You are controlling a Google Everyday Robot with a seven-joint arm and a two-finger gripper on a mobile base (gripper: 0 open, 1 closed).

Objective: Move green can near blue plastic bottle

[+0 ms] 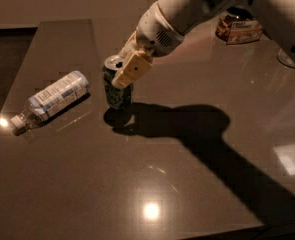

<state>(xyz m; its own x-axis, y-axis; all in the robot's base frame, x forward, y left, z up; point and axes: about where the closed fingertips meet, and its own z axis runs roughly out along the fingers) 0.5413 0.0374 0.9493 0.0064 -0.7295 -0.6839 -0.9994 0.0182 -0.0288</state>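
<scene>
Dark glossy table [187, 184]; the gripper [123, 70] is clamped on the upright green can [118, 95] near its top. Blue plastic bottle [54, 96] lies apart, leftward.
</scene>
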